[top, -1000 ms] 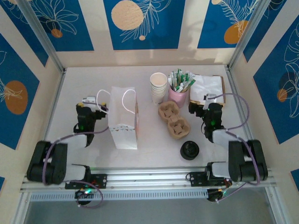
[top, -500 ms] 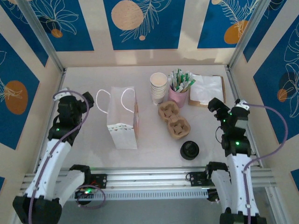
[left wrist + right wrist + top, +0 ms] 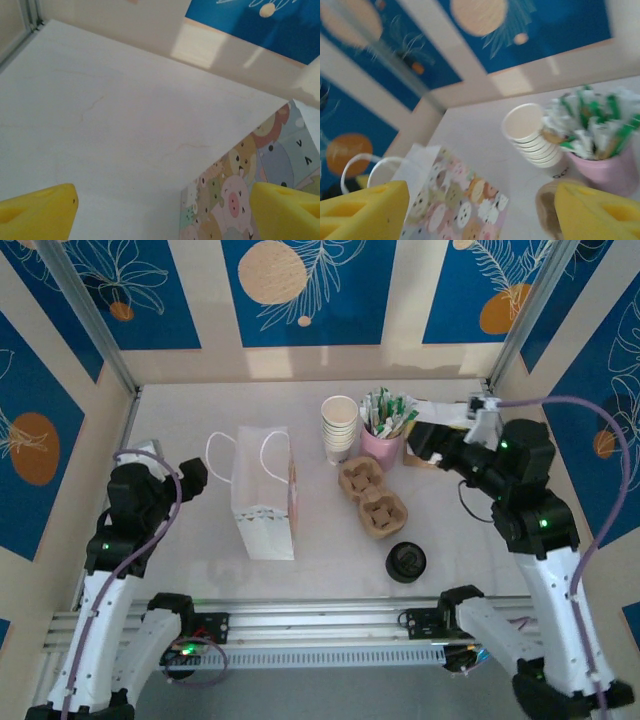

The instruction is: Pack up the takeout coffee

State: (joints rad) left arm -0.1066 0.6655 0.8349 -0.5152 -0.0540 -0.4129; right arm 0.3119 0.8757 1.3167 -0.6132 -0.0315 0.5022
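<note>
A round black lid (image 3: 406, 562) lies on the table near the front; from above I cannot tell if a cup stands under it. The takeout coffee as a plainly lidded cup is out of view. A brown two-hole carrier (image 3: 372, 498) sits mid-table, its edge also at the right wrist view's lower right (image 3: 547, 205). A white paper bag (image 3: 262, 500) with cartoon animals stands left of it. My left gripper (image 3: 190, 478) is open just left of the bag (image 3: 240, 200), holding nothing (image 3: 165, 212). My right gripper (image 3: 420, 440) hovers open and empty (image 3: 480, 212) beside the pink cup.
A stack of lidless cream cups (image 3: 339, 427) and a pink cup (image 3: 383, 435) full of sachets stand at the back centre. White napkins (image 3: 450, 425) lie on a board at the back right. Walls close in three sides.
Both arms have unfolded and lifted. My left gripper drew back left, away from the bag. My right gripper moved left and back, over the napkins toward the pink cup.
</note>
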